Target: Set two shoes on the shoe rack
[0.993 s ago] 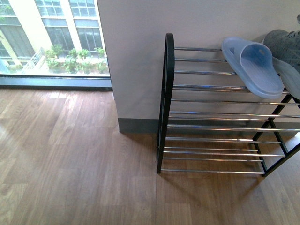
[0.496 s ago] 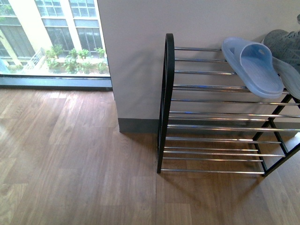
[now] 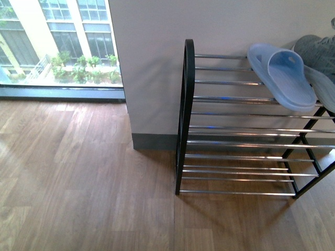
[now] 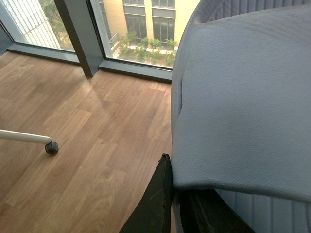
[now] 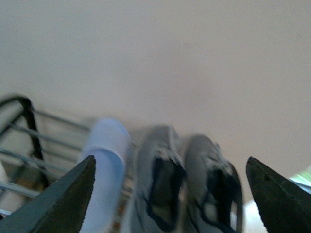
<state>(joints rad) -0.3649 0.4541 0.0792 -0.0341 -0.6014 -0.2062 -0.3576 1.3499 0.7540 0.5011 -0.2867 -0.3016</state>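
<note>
Both shoes (image 5: pixel 187 184) side by side on rack (image 3: pixel 186 115) top tier, far right, against wall (image 3: pixel 157 31). Slipper (image 3: pixel 285 76) just left of them. Right gripper (image 5: pixel 170 194) spread wide, holding nothing, view blurred. Left gripper (image 4: pixel 172 204) clamped on second slipper (image 4: pixel 243 97), over wood floor (image 4: pixel 73 121), near window (image 4: pixel 146 24).

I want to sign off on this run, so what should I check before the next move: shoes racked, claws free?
1. First grey shoe on the shoe rack: ok, though the right wrist view is blurred.
2. Second grey shoe beside it: ok.
3. Right claw open and empty: ok.
4. Left claw free: cannot tell; a pale blue slipper lies right against it.
5. Bare bars on the lower tiers: ok.
</note>
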